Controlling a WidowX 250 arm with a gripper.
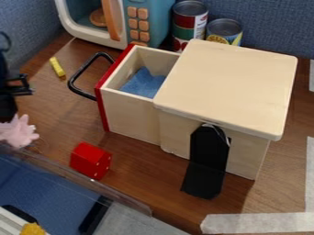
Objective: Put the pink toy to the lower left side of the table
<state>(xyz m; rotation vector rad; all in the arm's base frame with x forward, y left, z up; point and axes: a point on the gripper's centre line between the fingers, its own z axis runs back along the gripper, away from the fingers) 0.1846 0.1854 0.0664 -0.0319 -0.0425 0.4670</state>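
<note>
The pink toy (18,131) is at the left edge of the view, on the lower left side of the brown surface (138,158), close to the clear panel (80,176). The black gripper (8,108) is just above it, partly cut off, and whether it is clenched, released or grasping the toy cannot be told. The step in hand looks like the final placing. If the toy is held, the next move calls for settling it short of the panel, letting go and lifting straight up.
</note>
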